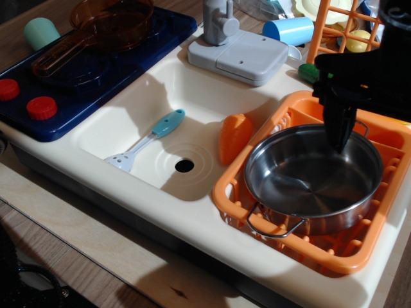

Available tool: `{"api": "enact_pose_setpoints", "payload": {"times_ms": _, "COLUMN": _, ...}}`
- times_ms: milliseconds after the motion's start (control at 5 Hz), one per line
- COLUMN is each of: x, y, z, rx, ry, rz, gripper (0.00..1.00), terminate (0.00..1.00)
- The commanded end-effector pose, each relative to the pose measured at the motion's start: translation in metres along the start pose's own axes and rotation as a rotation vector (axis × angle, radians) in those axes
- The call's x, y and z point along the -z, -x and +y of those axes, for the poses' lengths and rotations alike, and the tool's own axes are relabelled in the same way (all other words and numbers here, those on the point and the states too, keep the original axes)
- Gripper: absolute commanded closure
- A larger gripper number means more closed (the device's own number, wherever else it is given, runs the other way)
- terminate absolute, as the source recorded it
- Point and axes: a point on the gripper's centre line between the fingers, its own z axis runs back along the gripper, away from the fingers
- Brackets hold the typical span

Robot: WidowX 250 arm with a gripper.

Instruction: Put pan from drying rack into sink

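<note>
The shiny steel pan (302, 186) sits upright in the orange drying rack (334, 262) at the right, one wire handle toward the front and one at the back. My black gripper (339, 146) hangs over the pan's far rim near the back handle, with its fingertips pointing down just inside the rim. It is a dark silhouette and I cannot tell whether the jaws are apart. The cream sink (122, 122) lies to the left of the rack, with its dark drain hole (184, 165).
A blue-handled spatula (144, 142) and an orange carrot-like piece (234, 136) lie in the sink. The grey faucet (218, 22) stands behind it. A blue stove (96, 74) with a brown pan (109, 22) is at the left. A blue cup (289, 29) and an orange wire stand (331, 25) are behind the rack.
</note>
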Motion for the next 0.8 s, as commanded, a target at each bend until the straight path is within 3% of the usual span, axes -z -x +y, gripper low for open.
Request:
{"api": "enact_pose_setpoints", "payload": {"times_ms": 0, "x": -0.003, "y": 0.0, "z": -0.006, "rx": -0.011, "ry": 0.015, "rz": -0.065, "gripper": 0.0, "terminate": 0.0}}
{"api": "enact_pose_setpoints", "payload": {"times_ms": 400, "x": 0.008, "y": 0.007, "z": 0.003, "rx": -0.02, "ry": 0.042, "rz": -0.061, "gripper": 0.0, "terminate": 0.0}}
{"api": "enact_pose_setpoints", "payload": {"times_ms": 600, "x": 0.011, "y": 0.011, "z": 0.007, "rx": -0.03, "ry": 0.053, "rz": -0.065, "gripper": 1.0, "terminate": 0.0}}
